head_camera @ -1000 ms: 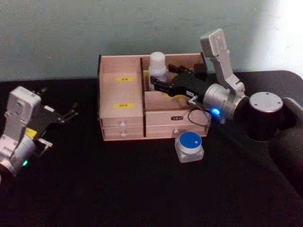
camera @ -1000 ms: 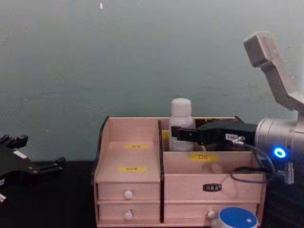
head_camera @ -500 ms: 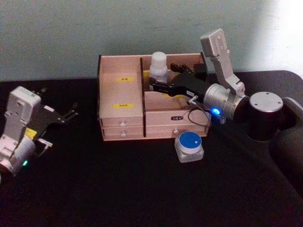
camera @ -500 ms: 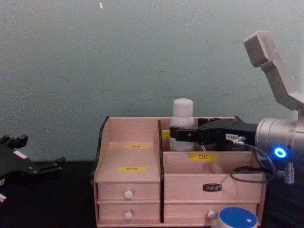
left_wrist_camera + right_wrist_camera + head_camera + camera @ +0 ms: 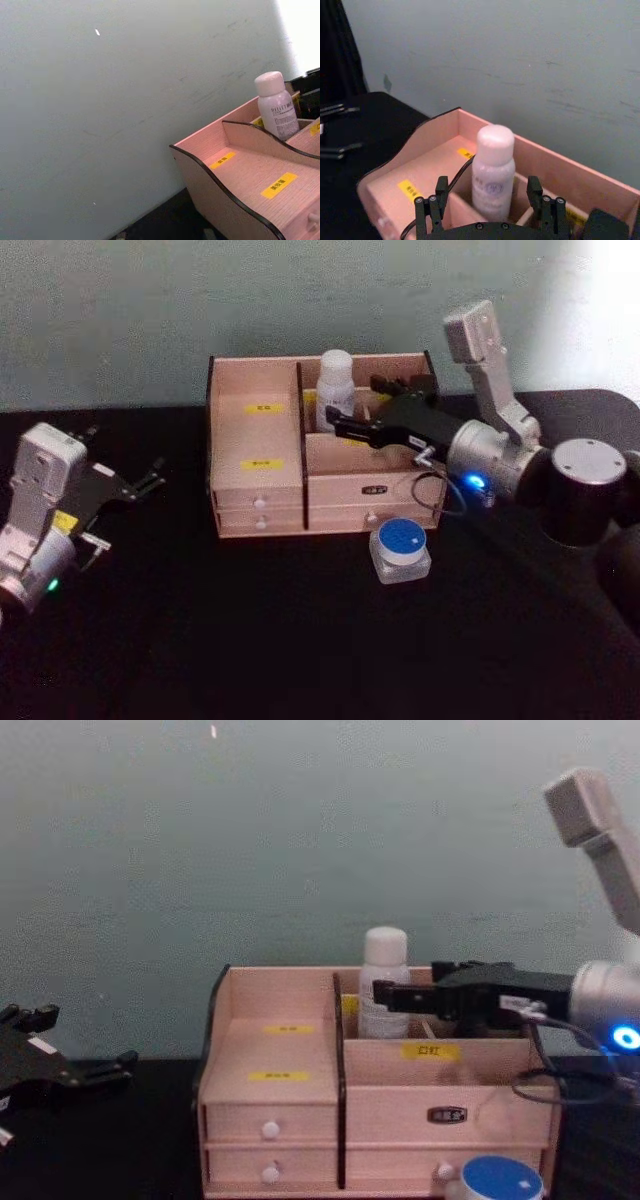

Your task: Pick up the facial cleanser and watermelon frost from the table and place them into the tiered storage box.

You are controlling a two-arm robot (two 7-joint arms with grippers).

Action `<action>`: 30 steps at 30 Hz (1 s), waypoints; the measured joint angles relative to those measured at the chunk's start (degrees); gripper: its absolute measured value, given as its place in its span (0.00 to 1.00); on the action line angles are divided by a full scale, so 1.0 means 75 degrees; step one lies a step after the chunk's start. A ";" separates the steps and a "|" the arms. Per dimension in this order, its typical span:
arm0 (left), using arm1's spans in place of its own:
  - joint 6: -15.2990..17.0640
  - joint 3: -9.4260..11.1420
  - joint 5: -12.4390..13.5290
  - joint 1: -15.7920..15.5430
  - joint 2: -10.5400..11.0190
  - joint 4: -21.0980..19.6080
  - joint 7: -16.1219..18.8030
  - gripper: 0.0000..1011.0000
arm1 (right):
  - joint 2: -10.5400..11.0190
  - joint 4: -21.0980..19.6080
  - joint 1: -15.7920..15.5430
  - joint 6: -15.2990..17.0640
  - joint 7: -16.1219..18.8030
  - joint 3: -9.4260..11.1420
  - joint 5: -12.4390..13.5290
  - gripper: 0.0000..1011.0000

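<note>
There are one bottle, one jar and one box on the black table, and two grippers. The single facial cleanser stands upright in the rear right compartment of the tiered storage box, its cap rising above the back wall. The right gripper hangs over the right half of the box, level with the bottle. Its two fingers are spread wide in front and to the right of the bottle without touching it. The one watermelon frost sits on the table just in front of the box's lower right drawer, apart from both grippers. The chest view shows three white knobs on the drawer fronts. The left gripper is parked well to the left of the box, its two thin fingers apart and holding nothing.
</note>
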 joint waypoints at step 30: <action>0.0000 0.0000 0.0000 0.0000 0.0000 0.0000 0.0000 0.99 | 0.2792 -0.3189 -0.2560 0.0131 0.1105 -0.0063 0.0870 0.99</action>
